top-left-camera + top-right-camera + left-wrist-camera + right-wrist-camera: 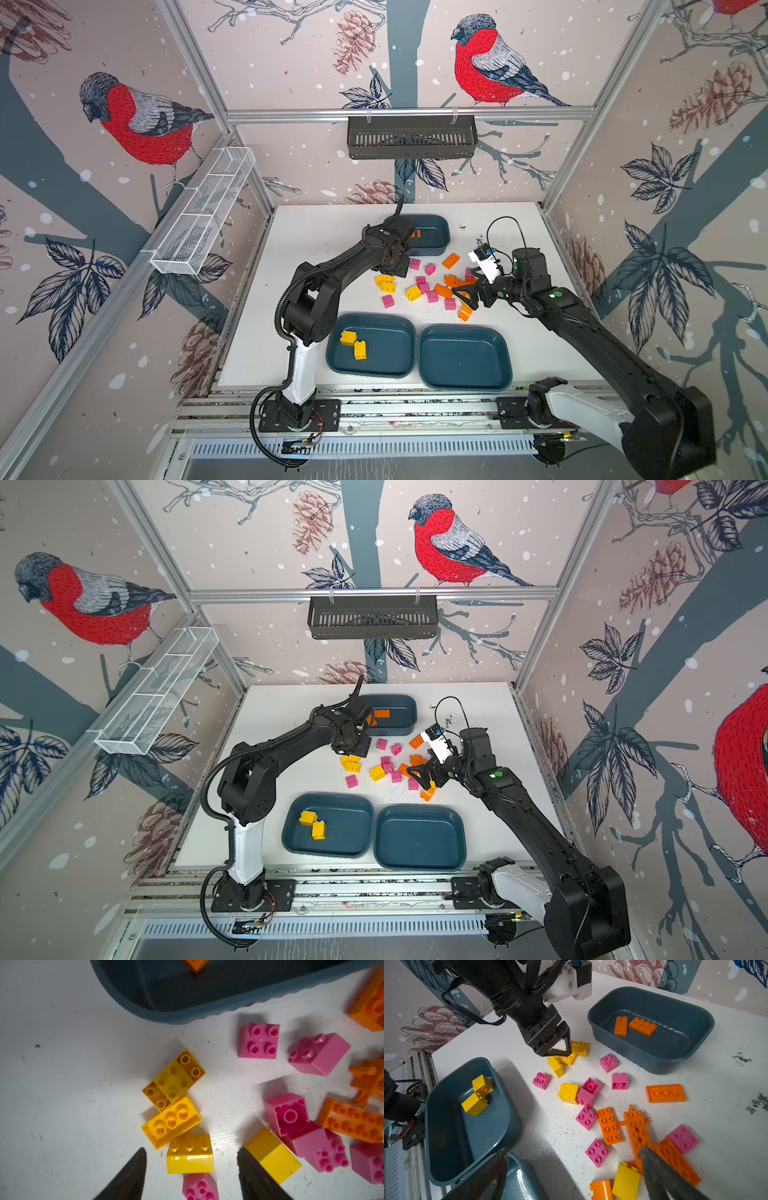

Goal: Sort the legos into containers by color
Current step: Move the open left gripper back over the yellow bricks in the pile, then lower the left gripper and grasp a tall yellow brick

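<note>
Near-left tub (390, 357) holds two yellow bricks (353, 343); far tub (436, 232) holds two orange bricks (635, 1025). My left tool (191, 1150) straddles a loose yellow brick (190, 1160), jaws apart; my right tool (464, 300) gapes wide.

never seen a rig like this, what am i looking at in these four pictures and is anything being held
A robot's left arm and right arm work at a white table, sorting toy bricks by colour. The two wide pictures come from two cameras overhead; the two close ones from a camera on each wrist. Loose ones, yellow, pink and orange, lie mid-table. The far tub has two orange bricks, the near left tub two yellow bricks, the near right tub none. Nothing is held: the left fingers stand open either side of a yellow brick; the right fingers are spread wide over orange pieces.
</note>
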{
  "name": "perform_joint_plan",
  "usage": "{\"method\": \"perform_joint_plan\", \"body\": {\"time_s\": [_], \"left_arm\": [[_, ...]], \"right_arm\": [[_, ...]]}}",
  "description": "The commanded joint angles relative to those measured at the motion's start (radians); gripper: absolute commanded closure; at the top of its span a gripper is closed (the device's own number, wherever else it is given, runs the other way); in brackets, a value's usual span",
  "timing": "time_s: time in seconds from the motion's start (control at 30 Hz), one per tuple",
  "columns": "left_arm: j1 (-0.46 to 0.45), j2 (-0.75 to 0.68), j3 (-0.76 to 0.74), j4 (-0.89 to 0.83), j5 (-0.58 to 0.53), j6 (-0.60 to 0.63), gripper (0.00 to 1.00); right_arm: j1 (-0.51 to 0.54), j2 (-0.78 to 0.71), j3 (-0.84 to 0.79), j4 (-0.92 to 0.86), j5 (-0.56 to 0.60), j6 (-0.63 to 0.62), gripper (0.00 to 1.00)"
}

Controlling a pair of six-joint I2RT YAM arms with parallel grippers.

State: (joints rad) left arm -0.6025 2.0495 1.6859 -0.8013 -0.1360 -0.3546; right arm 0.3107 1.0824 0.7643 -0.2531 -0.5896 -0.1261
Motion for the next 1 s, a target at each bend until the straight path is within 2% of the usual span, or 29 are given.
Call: {"method": "perform_joint_plan", "body": {"time_s": [0.0, 0.07, 0.2, 0.33, 0.43, 0.63, 0.97], "left_arm": [[0.000, 0.009, 0.007, -0.039, -0.047, -0.156, 0.31], [0.000, -0.010, -0.019, -0.018, -0.059, -0.249, 0.31], [0.001, -0.070, -0.115, 0.059, -0.079, -0.532, 0.35], [0.001, -0.072, -0.121, -0.016, -0.112, -0.800, 0.35], [-0.002, -0.060, -0.130, -0.036, -0.090, -0.904, 0.36], [-0.006, -0.036, -0.135, -0.035, -0.089, -0.971, 0.37], [-0.023, -0.013, -0.176, -0.033, -0.034, -0.986, 0.43]], "right_arm": [[-0.002, 0.002, -0.002, 0.026, 0.004, 0.008, 0.01], [-0.003, 0.007, 0.000, 0.025, 0.001, 0.003, 0.01], [-0.007, 0.014, -0.001, 0.034, -0.010, 0.009, 0.01], [-0.006, 0.023, 0.002, 0.038, -0.021, 0.014, 0.01], [-0.006, 0.026, -0.003, 0.040, -0.023, 0.013, 0.01], [-0.008, 0.022, -0.003, 0.034, -0.024, 0.007, 0.01], [-0.009, 0.016, -0.012, 0.026, -0.024, 0.006, 0.01]]}}
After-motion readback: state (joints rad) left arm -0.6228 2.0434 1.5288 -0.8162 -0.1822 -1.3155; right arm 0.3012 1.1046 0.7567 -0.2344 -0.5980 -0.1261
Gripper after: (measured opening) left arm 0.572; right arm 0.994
